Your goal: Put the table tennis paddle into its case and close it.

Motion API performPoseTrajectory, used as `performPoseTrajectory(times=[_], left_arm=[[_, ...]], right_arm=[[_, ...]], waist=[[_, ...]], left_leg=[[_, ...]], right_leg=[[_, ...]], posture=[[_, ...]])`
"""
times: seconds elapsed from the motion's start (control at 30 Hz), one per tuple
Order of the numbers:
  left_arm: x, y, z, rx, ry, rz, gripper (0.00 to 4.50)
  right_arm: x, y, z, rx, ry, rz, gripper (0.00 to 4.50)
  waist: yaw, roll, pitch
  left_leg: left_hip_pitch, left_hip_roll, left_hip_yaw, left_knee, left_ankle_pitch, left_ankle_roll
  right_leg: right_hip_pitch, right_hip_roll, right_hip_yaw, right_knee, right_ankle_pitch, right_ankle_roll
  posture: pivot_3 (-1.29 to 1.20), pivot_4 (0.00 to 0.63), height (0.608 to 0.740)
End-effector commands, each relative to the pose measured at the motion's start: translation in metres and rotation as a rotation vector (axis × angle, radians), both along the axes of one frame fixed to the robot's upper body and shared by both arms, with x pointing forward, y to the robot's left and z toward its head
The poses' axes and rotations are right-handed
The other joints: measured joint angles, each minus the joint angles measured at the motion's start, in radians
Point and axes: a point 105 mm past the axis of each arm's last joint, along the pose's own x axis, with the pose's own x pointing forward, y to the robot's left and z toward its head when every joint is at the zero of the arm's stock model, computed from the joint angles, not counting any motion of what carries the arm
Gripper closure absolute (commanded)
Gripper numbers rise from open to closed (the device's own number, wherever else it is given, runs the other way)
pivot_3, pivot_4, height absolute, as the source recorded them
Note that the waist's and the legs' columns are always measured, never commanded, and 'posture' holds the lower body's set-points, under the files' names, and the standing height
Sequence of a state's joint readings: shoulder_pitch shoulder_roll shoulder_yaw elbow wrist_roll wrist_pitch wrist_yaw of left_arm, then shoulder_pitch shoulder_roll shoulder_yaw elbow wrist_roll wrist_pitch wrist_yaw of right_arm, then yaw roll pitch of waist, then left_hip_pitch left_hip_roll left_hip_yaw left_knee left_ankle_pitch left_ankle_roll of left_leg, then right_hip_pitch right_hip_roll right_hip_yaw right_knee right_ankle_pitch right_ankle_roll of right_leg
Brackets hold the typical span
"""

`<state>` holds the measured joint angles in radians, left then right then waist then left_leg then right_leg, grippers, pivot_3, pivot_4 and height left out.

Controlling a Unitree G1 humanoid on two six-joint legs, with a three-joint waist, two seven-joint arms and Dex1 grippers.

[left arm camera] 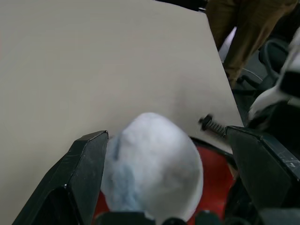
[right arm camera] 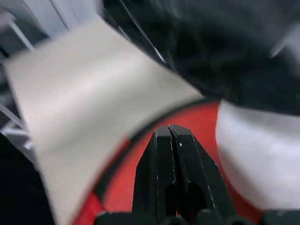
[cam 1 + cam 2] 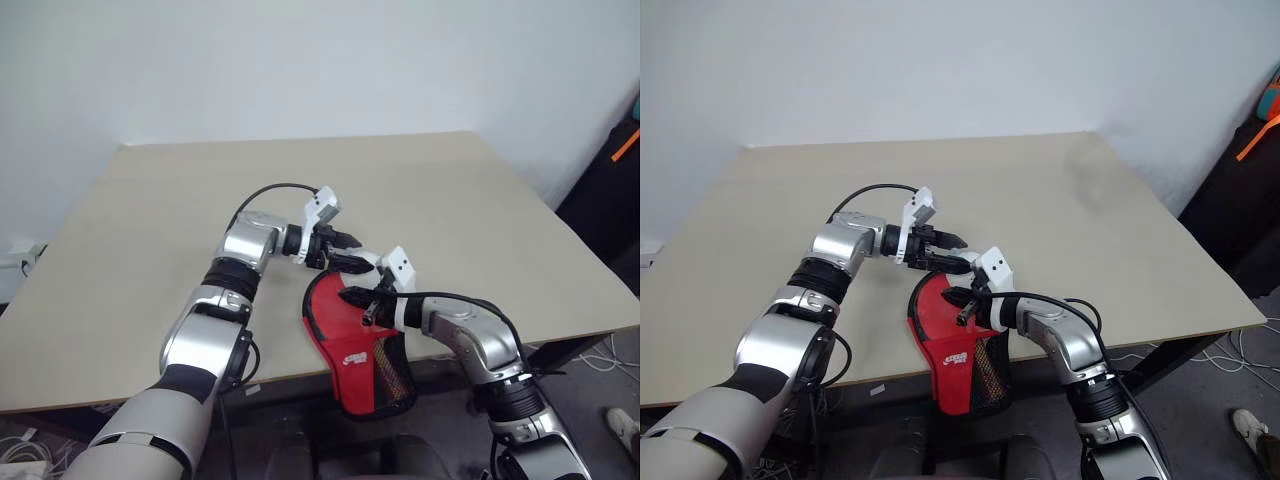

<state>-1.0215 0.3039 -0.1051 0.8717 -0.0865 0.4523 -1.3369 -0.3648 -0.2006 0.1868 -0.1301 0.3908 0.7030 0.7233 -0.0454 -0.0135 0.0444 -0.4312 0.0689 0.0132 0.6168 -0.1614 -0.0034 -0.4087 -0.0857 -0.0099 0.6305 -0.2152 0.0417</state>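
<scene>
Case (image 3: 355, 355) lies at the near edge of the desk (image 3: 150, 260), red side up, its mesh end hanging off. The left tool (image 3: 345, 250) is open just above its round end; the right tool (image 3: 352, 297) is shut over the red panel. The shut tool should open next, then close on the round white thing on the case while the open one moves off.

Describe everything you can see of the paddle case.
The case is a soft, paddle-shaped cover with a red panel, a black rim, a small white logo and black mesh at its narrow end. It lies at the table's near edge, its narrow end hanging past it toward the robot. The right pincer, shut, is at its rounded end, over the red panel; whether it pinches the fabric cannot be told. The left pincer hangs open just beyond that end.
</scene>
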Motion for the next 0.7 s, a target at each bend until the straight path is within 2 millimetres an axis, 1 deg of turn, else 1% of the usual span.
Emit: performPoseTrajectory(times=[0.03,0.13,0.17,0.23,0.27,0.33,0.37,0.4,0.47,0.5,0.6,0.7], left_arm=[[0.009,0.012,0.027,-0.021,-0.086,0.036,0.16],[0.008,0.031,0.024,0.009,-0.092,0.065,0.16],[0.006,0.038,0.021,0.031,-0.099,0.068,0.06],[0.000,0.050,0.014,0.074,-0.113,0.066,0.00],[-0.008,0.055,0.010,0.090,-0.112,0.042,0.00],[-0.033,0.058,0.004,0.111,-0.104,-0.047,0.00],[-0.041,0.057,0.003,0.116,-0.100,-0.077,0.00],[-0.054,0.055,-0.003,0.148,-0.105,-0.125,0.00],[-0.075,0.052,-0.017,0.212,-0.126,-0.203,0.00],[-0.081,0.051,-0.021,0.230,-0.133,-0.224,0.00],[-0.087,0.030,-0.024,0.158,-0.100,-0.203,0.00],[-0.084,0.011,-0.030,0.149,-0.119,-0.194,0.00]], right_arm=[[-0.002,-0.003,0.039,0.136,-0.080,0.015,4.50],[0.002,-0.009,0.054,0.193,-0.101,-0.007,4.50],[0.007,-0.012,0.057,0.205,-0.100,-0.034,4.32],[0.015,-0.017,0.059,0.209,-0.095,-0.078,3.90],[0.019,-0.019,0.057,0.189,-0.097,-0.096,3.59],[0.024,-0.023,0.053,0.153,-0.098,-0.126,2.85],[0.025,-0.025,0.052,0.144,-0.098,-0.133,2.56],[0.028,-0.026,0.049,0.129,-0.097,-0.151,2.24],[0.034,-0.030,0.043,0.096,-0.087,-0.184,2.24],[0.036,-0.031,0.040,0.083,-0.084,-0.195,2.24],[0.047,-0.034,0.031,0.050,-0.061,-0.254,2.24],[0.054,-0.037,0.027,0.038,-0.049,-0.290,2.24]], waist=[[0.000,0.000,0.000],[0.000,0.000,0.000],[-0.001,0.000,0.000],[-0.001,0.000,0.000],[-0.003,0.001,0.000],[-0.002,0.001,0.000],[-0.002,0.001,0.000],[-0.001,0.001,0.000],[0.002,0.001,0.000],[0.002,0.001,0.000],[0.003,0.001,0.000],[0.000,0.001,0.000]], left_leg=[[0.000,0.000,0.000,0.000,0.000,0.000],[0.000,0.000,0.000,0.000,0.000,0.000],[0.000,0.000,0.000,0.000,0.000,0.000],[0.000,0.000,0.000,-0.001,0.000,0.000],[0.000,0.000,0.000,-0.001,0.000,0.000],[0.001,0.001,0.001,-0.002,0.000,-0.001],[0.001,0.001,0.001,-0.002,0.000,-0.001],[0.000,0.001,0.002,-0.003,-0.001,-0.001],[0.000,0.001,0.002,-0.002,-0.001,-0.001],[0.000,0.001,0.002,-0.002,-0.002,-0.004],[0.000,0.001,0.002,0.001,-0.003,-0.004],[0.000,0.001,0.001,0.002,-0.003,-0.004]], right_leg=[[0.000,0.000,0.000,0.000,0.000,0.000],[0.000,0.000,0.000,0.000,0.000,0.000],[0.000,0.000,0.000,0.000,0.000,0.000],[0.000,0.000,0.000,0.000,0.000,0.000],[-0.001,0.000,0.000,0.000,0.000,0.000],[-0.001,0.000,0.000,0.000,0.000,0.000],[-0.001,0.000,0.000,0.000,0.000,0.000],[-0.001,0.000,0.000,0.000,0.000,0.000],[-0.001,0.000,0.001,0.000,0.000,-0.001],[0.000,0.000,0.000,0.000,-0.001,-0.001],[0.001,0.000,0.000,0.000,-0.001,-0.003],[0.001,0.000,0.000,0.000,-0.001,-0.003]], posture=[[0.00,0.000,0.740],[0.00,0.000,0.740],[0.00,0.000,0.740],[0.00,0.000,0.740],[0.00,0.000,0.740],[0.00,0.000,0.740],[0.00,0.000,0.740],[0.00,0.000,0.740],[0.00,0.000,0.740],[0.00,0.000,0.740],[0.00,0.000,0.740],[0.00,0.000,0.740]])
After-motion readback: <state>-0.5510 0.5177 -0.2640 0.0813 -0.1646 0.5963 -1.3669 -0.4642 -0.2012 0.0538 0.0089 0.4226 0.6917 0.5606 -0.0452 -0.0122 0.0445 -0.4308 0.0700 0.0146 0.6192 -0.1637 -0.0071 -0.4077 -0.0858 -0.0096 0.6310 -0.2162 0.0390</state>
